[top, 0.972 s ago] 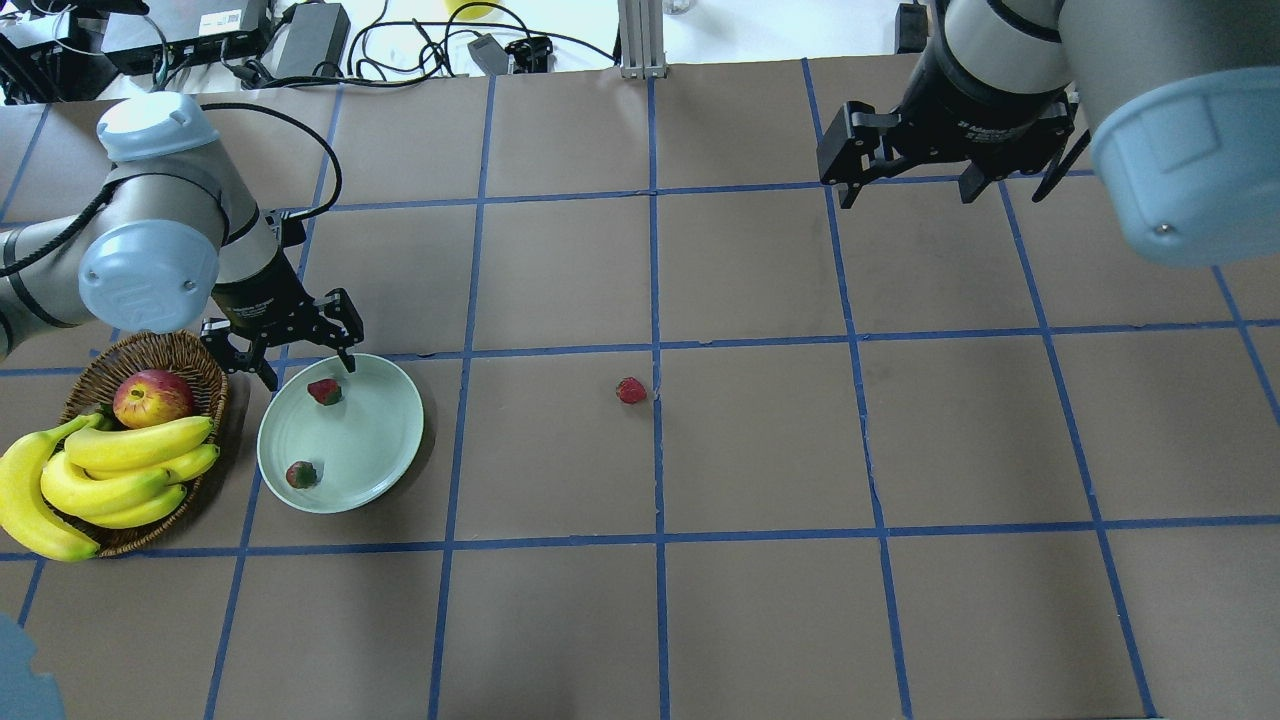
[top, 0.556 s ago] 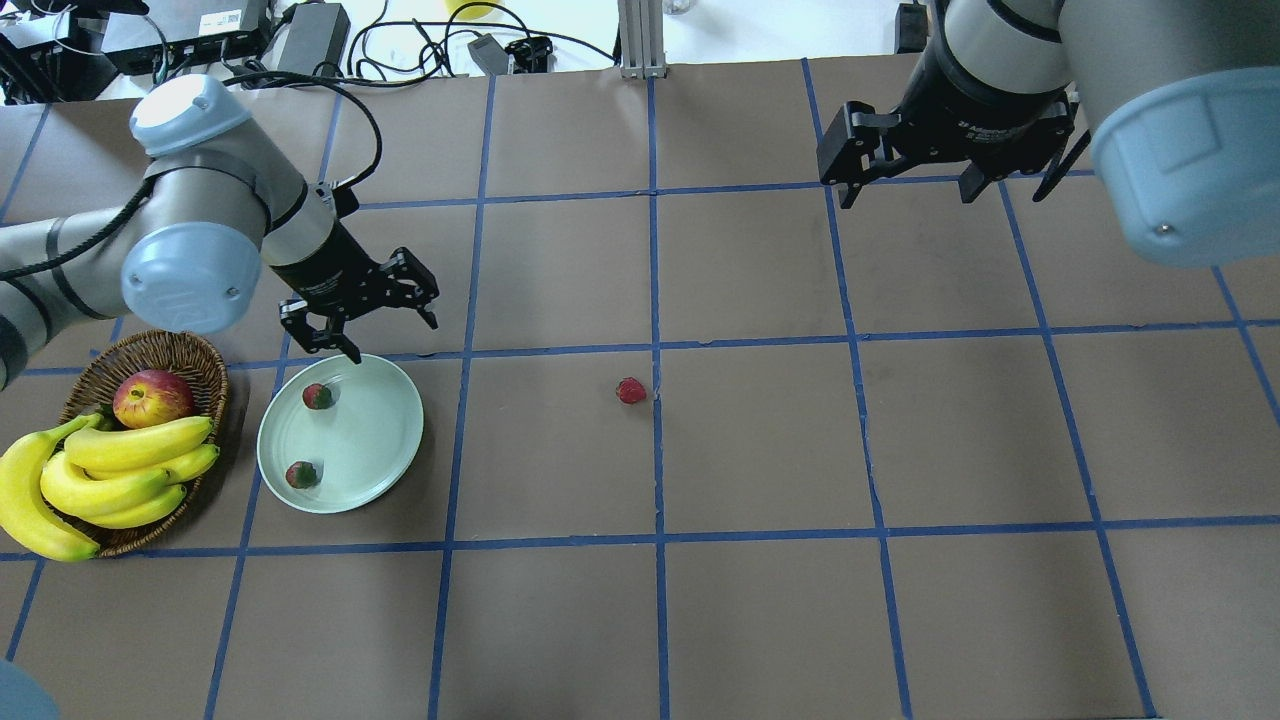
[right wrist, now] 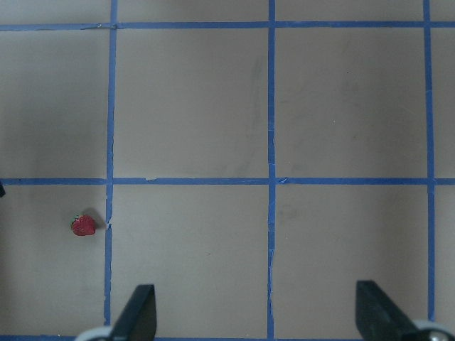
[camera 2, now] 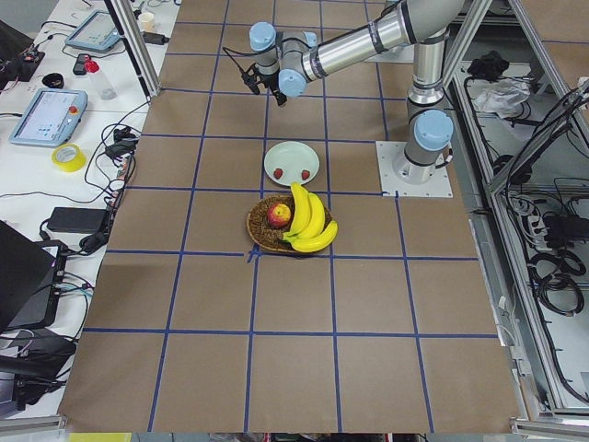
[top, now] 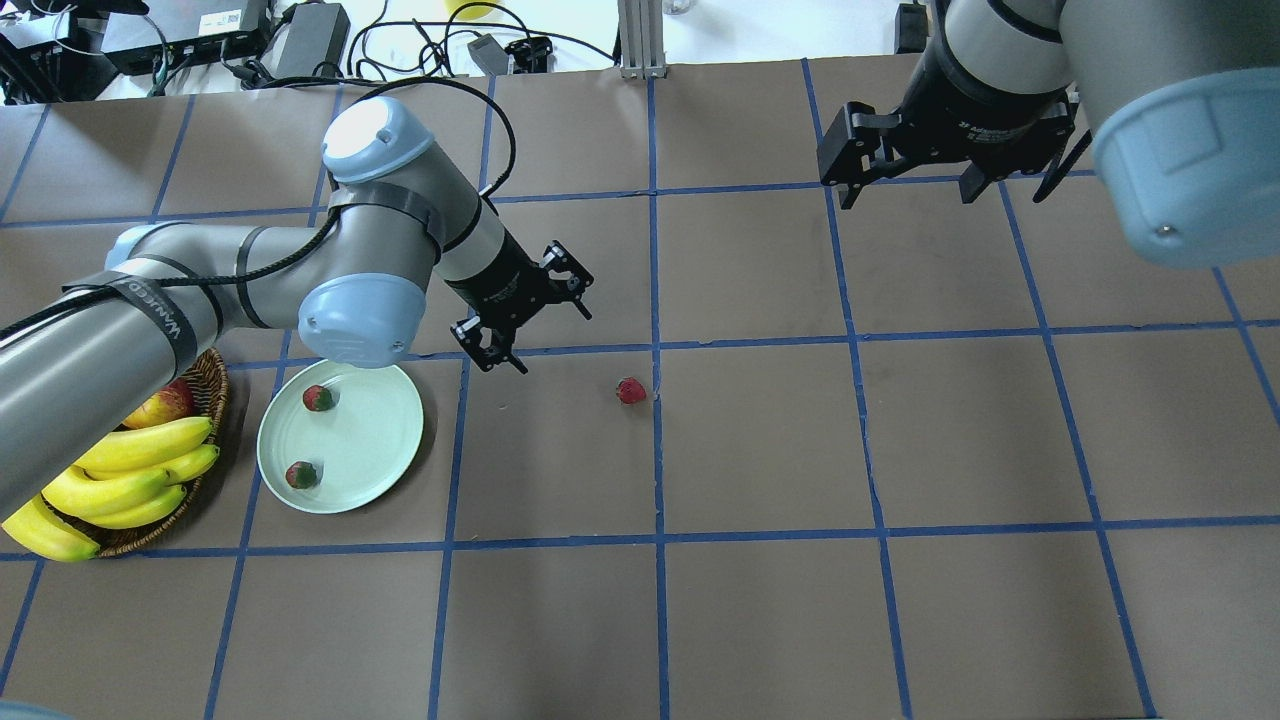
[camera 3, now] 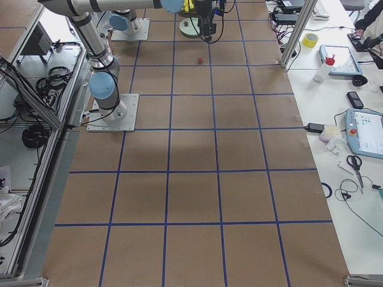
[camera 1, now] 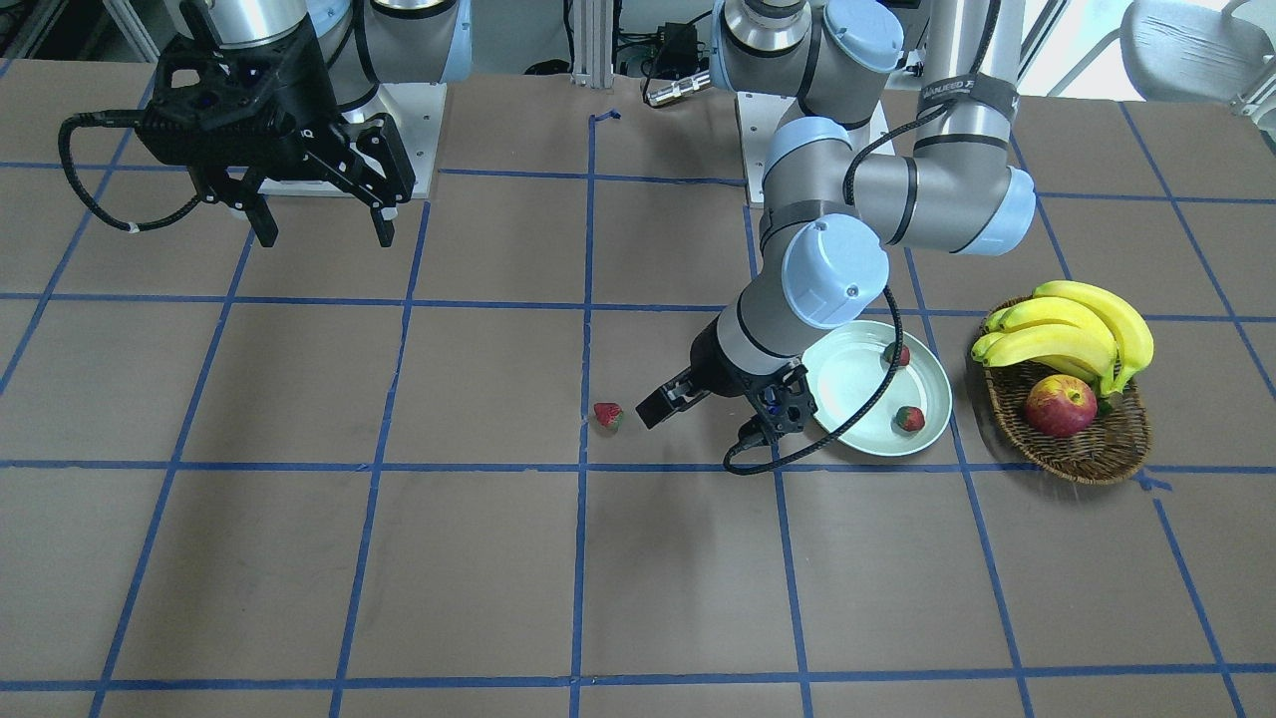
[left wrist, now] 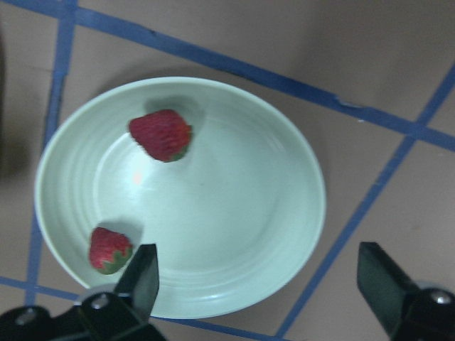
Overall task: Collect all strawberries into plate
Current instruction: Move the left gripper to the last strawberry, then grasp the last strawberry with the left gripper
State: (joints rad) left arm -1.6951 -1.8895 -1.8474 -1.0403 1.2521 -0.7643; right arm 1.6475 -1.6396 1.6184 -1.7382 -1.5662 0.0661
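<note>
Left hand (top: 555,343), spread and empty, hangs between the plate (top: 395,450) — two strawberries (top: 318,398) inside — and the last strawberry (top: 631,390) on the counter (top: 760,450), seemingly to fetch it; right hand (top: 908,200), also spread, idles well apart.

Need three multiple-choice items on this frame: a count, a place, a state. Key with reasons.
1. How many strawberries lie in the plate? A one; B two; C three.
2. Where is the third strawberry? A in the plate; B on the table, beside a blue tape line; C between the left gripper's fingers.
3. The left gripper is: A open and empty; B shut on a strawberry; C shut, empty.
Key: B, two berries show in it; B, it lies on brown paper by the line; A, its fingers stand apart with nothing between.
</note>
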